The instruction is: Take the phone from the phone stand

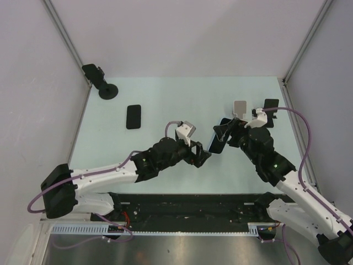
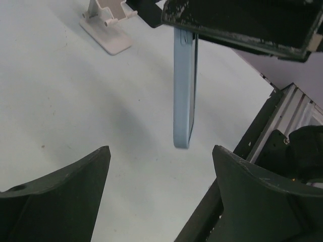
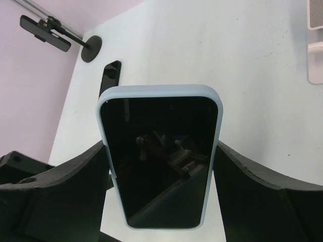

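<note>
One phone (image 3: 160, 171) in right pincer (image 3: 160, 146), just fwd of left pincer (image 2: 160, 156).

Phone (image 3: 160, 156) is up off the table (image 1: 165, 99), centre-right, between the right gripper (image 1: 222, 134) fingers. Stand (image 1: 240, 108) sits on the table just behind it, apart. Left gripper (image 1: 203, 157) is just left of the phone and nearer, not touching. Second phone (image 1: 133, 116) lies flat at left. Mount (image 1: 103, 84) is behind it in the far-left corner.
</note>
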{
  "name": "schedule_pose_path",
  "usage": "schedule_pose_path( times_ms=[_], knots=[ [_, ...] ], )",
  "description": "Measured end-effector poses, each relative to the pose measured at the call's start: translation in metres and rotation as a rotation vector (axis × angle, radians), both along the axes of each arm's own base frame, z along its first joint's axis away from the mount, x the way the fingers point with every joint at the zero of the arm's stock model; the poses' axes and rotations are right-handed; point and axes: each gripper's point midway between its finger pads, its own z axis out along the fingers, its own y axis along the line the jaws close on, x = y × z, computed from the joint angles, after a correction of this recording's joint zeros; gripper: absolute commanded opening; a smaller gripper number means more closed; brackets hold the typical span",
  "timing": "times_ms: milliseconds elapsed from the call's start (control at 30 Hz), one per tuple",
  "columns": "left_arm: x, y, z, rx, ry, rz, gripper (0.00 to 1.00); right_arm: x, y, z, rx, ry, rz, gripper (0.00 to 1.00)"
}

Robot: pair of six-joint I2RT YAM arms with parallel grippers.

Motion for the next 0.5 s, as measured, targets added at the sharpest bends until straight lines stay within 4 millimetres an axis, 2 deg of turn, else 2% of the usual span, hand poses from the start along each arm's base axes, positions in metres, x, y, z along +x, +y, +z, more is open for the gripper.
schedule_pose_path(
  times_ms=[133, 300, 333, 400, 433, 500],
  knots=[
    [0.007, -0.016, 0.004, -0.017, -0.013, 0.006, 0.81, -0.005, 0.0, 0.005, 0.027, -0.014, 0.013, 0.0],
    [0.014, -0.029, 0.003, -0.026, -0.02, 0.014, 0.66, -0.009, 0.002, 0.011, 0.055, -0.033, 0.027, 0.0],
    [0.015, -0.031, 0.002, -0.027, -0.021, 0.013, 0.58, -0.009, 0.002, 0.012, 0.058, -0.035, 0.031, 0.0],
    [0.015, -0.034, -0.001, -0.024, -0.016, 0.011, 0.51, -0.01, 0.004, 0.013, 0.068, -0.04, 0.039, 0.0],
    [0.014, -0.035, -0.002, -0.022, -0.016, 0.008, 0.4, -0.011, 0.003, 0.013, 0.07, -0.042, 0.039, 0.0],
    [0.012, -0.039, -0.002, -0.026, -0.012, -0.003, 0.3, -0.011, 0.004, 0.012, 0.073, -0.042, 0.04, 0.0]
  ],
)
